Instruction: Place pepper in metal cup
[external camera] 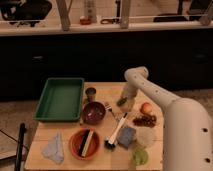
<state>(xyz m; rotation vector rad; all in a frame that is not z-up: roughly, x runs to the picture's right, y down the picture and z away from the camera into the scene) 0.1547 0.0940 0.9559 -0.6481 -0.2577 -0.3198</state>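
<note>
— Green, dark, small and long: is that the pepper (121, 102)?
— Yes. It lies on the wooden table (107, 91), right at the gripper (124, 100), which is down low over it. Whether the gripper has hold of it I cannot tell (the arm's end hides that spot).
— And the metal cup (90, 93)?
— Apart from it, toward the green tray (60, 97), just behind the maroon bowl (93, 113). Its mouth is small, so I would lift the pepper high, bring it end-down over the mouth, and release low.
— What stands in the way?
— The maroon bowl, close beside the straight path. A brush (116, 132) and an orange-red fruit (146, 107) lie near the pepper too, so rise clear of them first.
</note>
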